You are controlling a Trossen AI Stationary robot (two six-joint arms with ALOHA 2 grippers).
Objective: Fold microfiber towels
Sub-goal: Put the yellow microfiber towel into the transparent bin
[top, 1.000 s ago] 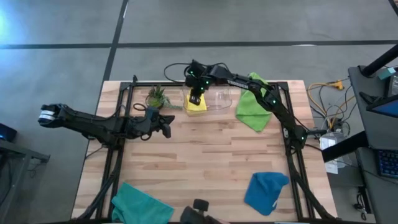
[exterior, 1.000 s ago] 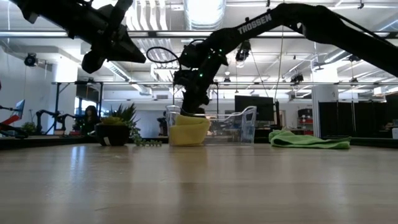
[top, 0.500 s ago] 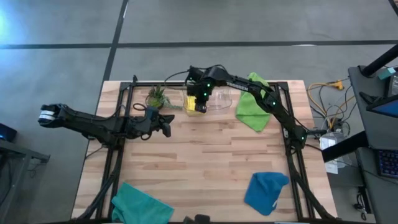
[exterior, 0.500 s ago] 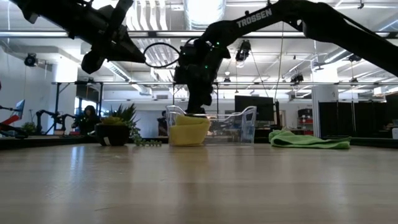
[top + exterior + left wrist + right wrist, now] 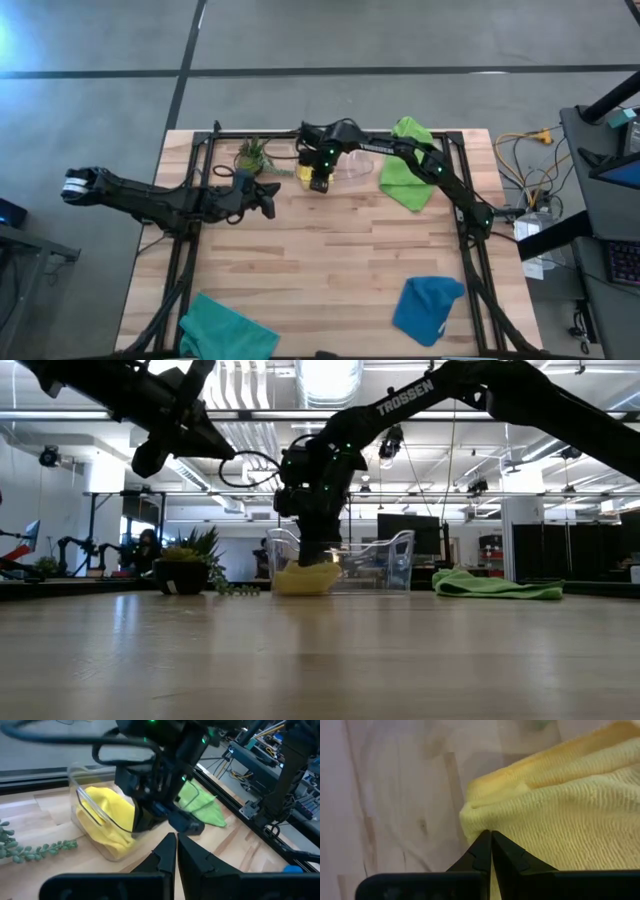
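Yellow microfiber is the matter in hand: the yellow towel (image 5: 306, 170) sits folded at the far edge of the bench (image 5: 330, 260), partly inside the open mouth of the clear bin (image 5: 100, 815), which stands upright there. The right pincer (image 5: 320, 181) is pressed down on the towel's near edge with its fingers closed together; the right wrist view shows the two tips meeting against the cloth, with no fold caught between them, so it reads as a push, not a grip.

The risks come from that push. The bin is light and looks free to slide, so pressure through the towel could shove it toward the bench's far edge or twist it, rather than seat the cloth inside. The soft stack could also give way unevenly: a closed tip bearing on one corner may drag the upper layer off the lower and undo the fold. If the tips snag the loops of the fabric, lifting away might pull the towel back out of the bin.

Just beside the bin, the small potted plant (image 5: 251, 156) trails onto the wood, and a sideways shift of the bin could knock it. The left pincer (image 5: 268, 204), also closed and empty, hangs above the bench near the plant, close enough that the two arms could crowd each other.

The lime green towel (image 5: 405, 165) lies crumpled at the far right, the blue towel (image 5: 428, 308) and the teal towel (image 5: 225, 327) at the near edge, all unfolded.
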